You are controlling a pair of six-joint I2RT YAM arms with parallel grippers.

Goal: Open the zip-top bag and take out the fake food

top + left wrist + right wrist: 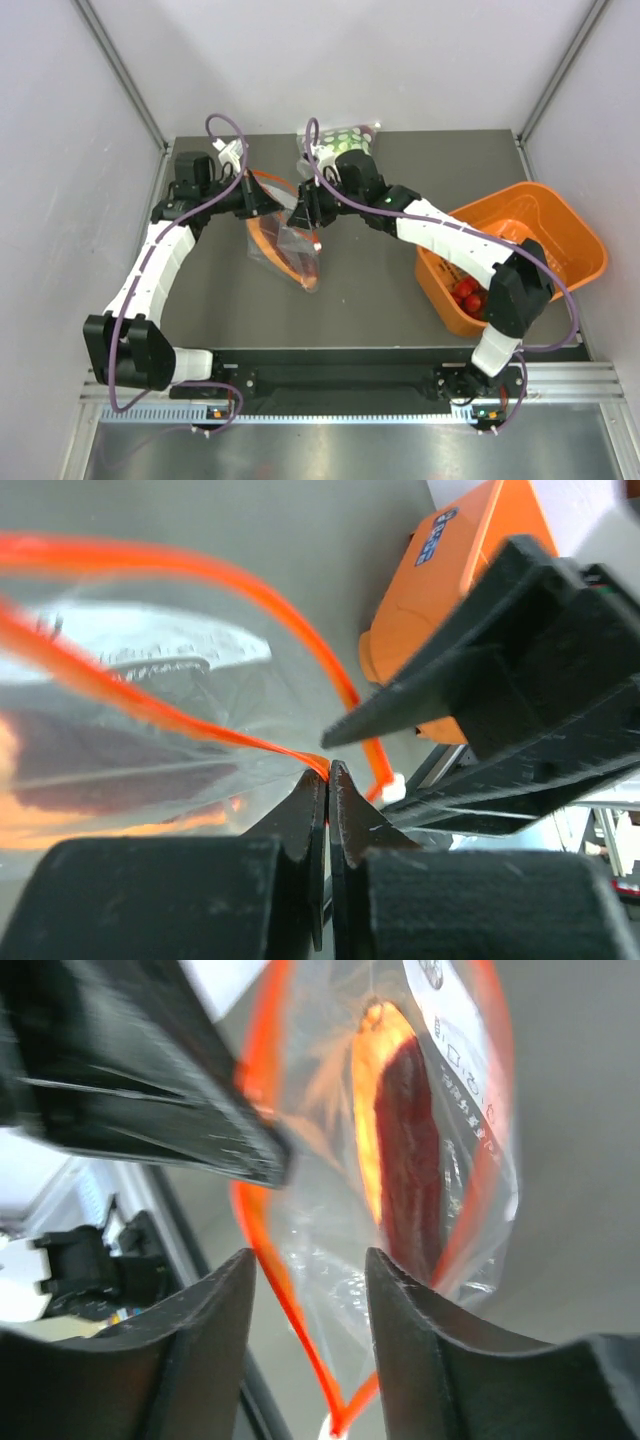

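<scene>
Top external view: we are looking at a clear plastic zip-top bag with a red-orange zip strip [288,248], hanging above the dark grey table [370,280] with its mouth raised between the two arms; an orange plastic bin [560,235] is standing at the right, with red round toy berries [468,293] in it
Left gripper [327,770]: we are pinching one lip of the bag; the jaws are meeting on the orange strip
Right gripper [308,1290]: its fingers are standing apart; the other lip's strip is running between them, and nothing is clamped there yet
Fake food: a dark reddish-brown elongated toy piece [410,1160] is lying inside the bag
Step in hand: we are judging this to be the opening of the bag; the mouth is already gaping
Next move: we are judging that the right fingers need to clamp on their lip, then draw away from the left, gently, so that neither strip slips
Second bag with green-and-white spotted contents [345,138]: lying at the far edge; we are leaving it alone
</scene>
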